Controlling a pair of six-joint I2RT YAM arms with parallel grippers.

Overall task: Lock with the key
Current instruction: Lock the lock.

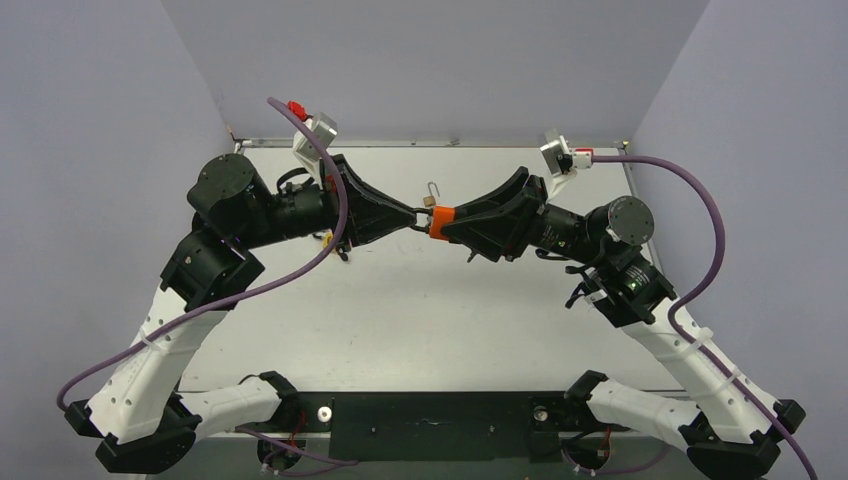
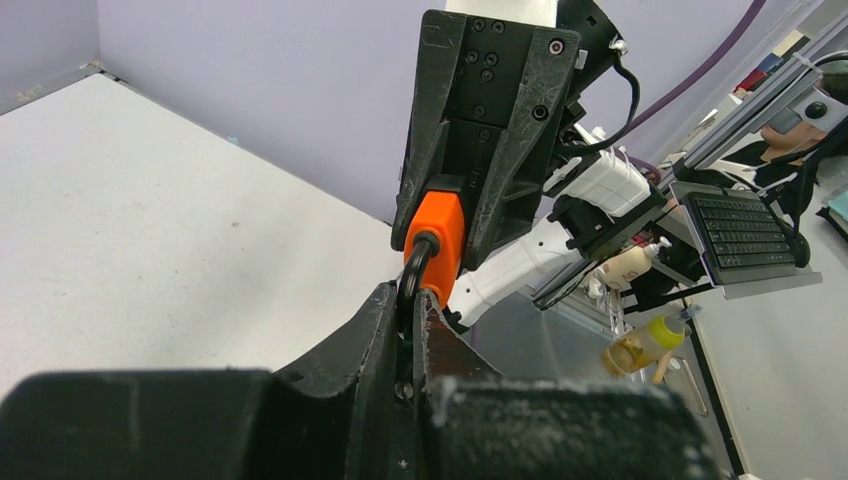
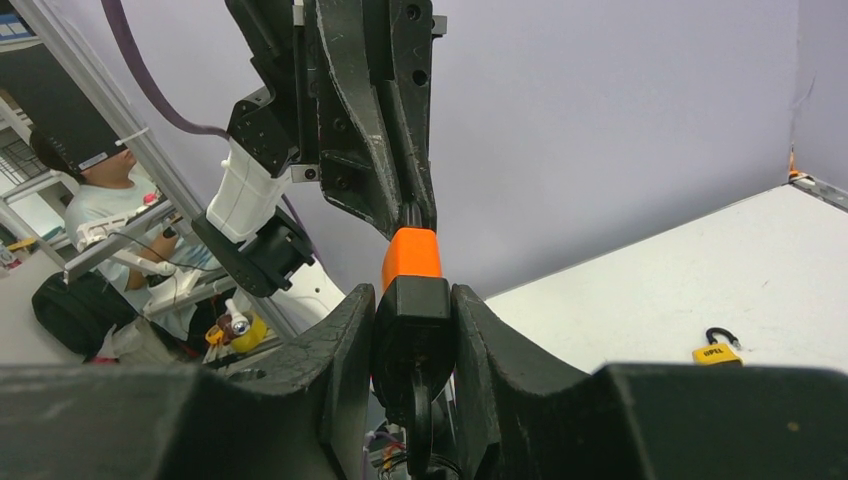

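An orange padlock [image 1: 438, 222] hangs in the air between my two grippers, above the middle of the table. My left gripper [image 1: 418, 218] is shut on its black shackle [image 2: 415, 265], which runs down between the fingertips [image 2: 385, 310]. My right gripper [image 1: 450, 223] is shut on a black key head [image 3: 413, 320] seated against the end of the orange body [image 3: 412, 258]. A ring hangs from the key head. The key blade is hidden.
A small brass padlock with an open silver shackle [image 1: 430, 196] stands on the white table [image 1: 420, 310] just behind the grippers. A yellow padlock with a black shackle [image 3: 713, 350] lies on the table. Grey walls enclose the back and sides.
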